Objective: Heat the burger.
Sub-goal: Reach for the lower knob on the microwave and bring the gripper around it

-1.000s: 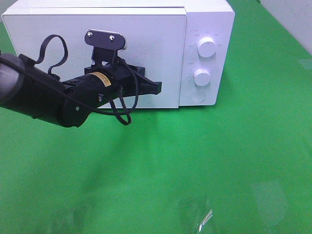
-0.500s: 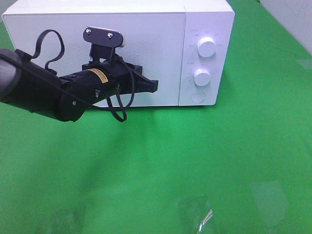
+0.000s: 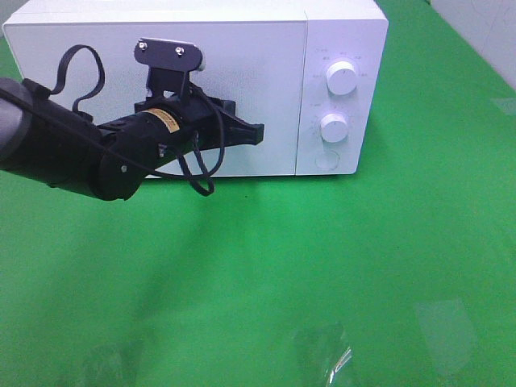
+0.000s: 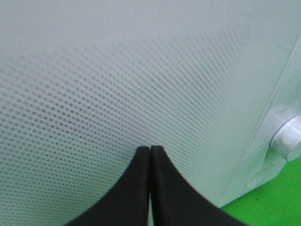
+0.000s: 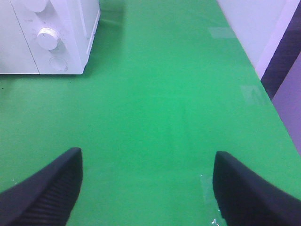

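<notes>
The burger is out of view. The white microwave (image 3: 242, 48) stands at the back of the green table with its door flush with the front. My left gripper (image 3: 260, 135) is shut and empty, and its tips sit against the lower right part of the door. In the left wrist view the two black fingers (image 4: 150, 149) meet right in front of the dotted door panel (image 4: 117, 70). My right gripper (image 5: 146, 157) hangs open over bare green table, to the right of the microwave (image 5: 70, 42), with nothing between its fingers.
Two white knobs (image 3: 342, 78) (image 3: 334, 126) and a round button (image 3: 326, 160) sit on the microwave's right panel. Clear tape patches (image 3: 326, 355) lie near the table's front edge. A white wall (image 5: 254, 28) borders the table's right side.
The microwave door stood slightly ajar a second ago and now lies flush. My left gripper has moved up and in toward the door. The right gripper has not moved.
</notes>
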You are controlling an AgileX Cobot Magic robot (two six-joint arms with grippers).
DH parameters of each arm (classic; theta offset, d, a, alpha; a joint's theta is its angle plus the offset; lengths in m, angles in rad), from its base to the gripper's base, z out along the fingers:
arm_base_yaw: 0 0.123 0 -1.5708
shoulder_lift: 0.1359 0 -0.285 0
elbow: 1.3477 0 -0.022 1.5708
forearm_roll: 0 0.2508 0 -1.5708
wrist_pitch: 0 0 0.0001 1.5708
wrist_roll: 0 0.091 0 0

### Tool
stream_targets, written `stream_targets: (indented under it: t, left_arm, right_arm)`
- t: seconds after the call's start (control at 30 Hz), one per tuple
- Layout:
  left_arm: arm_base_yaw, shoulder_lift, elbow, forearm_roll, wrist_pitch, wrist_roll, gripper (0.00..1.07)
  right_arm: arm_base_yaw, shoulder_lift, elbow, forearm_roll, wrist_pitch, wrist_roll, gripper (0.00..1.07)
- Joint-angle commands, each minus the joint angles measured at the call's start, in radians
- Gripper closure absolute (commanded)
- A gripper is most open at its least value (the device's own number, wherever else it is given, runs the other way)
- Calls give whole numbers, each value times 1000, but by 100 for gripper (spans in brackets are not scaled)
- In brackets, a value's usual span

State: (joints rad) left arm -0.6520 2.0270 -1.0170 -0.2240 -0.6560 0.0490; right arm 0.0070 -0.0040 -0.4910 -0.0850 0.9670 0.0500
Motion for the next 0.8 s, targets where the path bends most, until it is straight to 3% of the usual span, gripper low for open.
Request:
stream_targets:
  t: [0.03, 0.1, 0.2, 0.23, 0.27, 0.3, 0.33, 0.37, 0.4, 0.43, 0.47, 0.5, 0.53, 0.6, 0.63, 0.7, 0.8]
  left_arm:
    - [-8, -32, 20, -57, -63, -5, 107]
    - [-51, -76, 99, -59, -33, -7, 107]
    - [-73, -104, 133, -62, -11, -7, 101]
    - [-88, -128, 161, -64, 30, -5, 86]
    - [-88, -128, 161, -64, 30, -5, 86]
    - [-100, -160, 180, -64, 110, -5, 62]
    - [-100, -160, 180, -64, 110, -5, 62]
    - [-102, -189, 183, -64, 231, -5, 37]
    - [-102, -189, 183, -64, 231, -5, 37]
    - [-102, -225, 183, -78, 351, -6, 29]
    - [-102, -225, 183, -78, 351, -6, 29]
    - [-101, -241, 183, -89, 407, -5, 22]
    - [-89, -279, 183, -90, 532, -5, 23]
    - [-89, -279, 183, -90, 532, -5, 23]
    - [-63, -331, 181, -85, 695, -5, 24]
    - [-53, -350, 180, -84, 755, -5, 24]
    - [17, -419, 174, -65, 970, -8, 24]
  right_arm:
    - [-4, -26, 2, -2, -8, -6, 34]
    - [-4, -26, 2, -2, -8, -6, 34]
    - [-4, -26, 2, -2, -8, -6, 34]
    - [-4, -26, 2, -2, -8, -6, 34]
    - [-4, -26, 2, -2, -8, -6, 34]
    - [-4, -26, 2, -2, -8, -6, 34]
    - [-4, -26, 2, -2, -8, -6, 34]
    - [-4, -26, 2, -2, -8, -6, 34]
    - [-4, -26, 2, -2, -8, -6, 34]
    - [-4, -26, 2, -2, -8, -6, 34]
    - [-4, -26, 2, -2, -8, -6, 34]
    - [-4, -26, 2, -2, -8, -6, 34]
    - [-4, -26, 2, -2, -8, -6, 34]
    - [-4, -26, 2, -2, -8, -6, 34]
    - [-4, -26, 2, -2, -8, -6, 34]
    - [-4, -26, 2, -2, -8, -6, 34]
    - [-4, -26, 2, -2, -8, -6, 34]
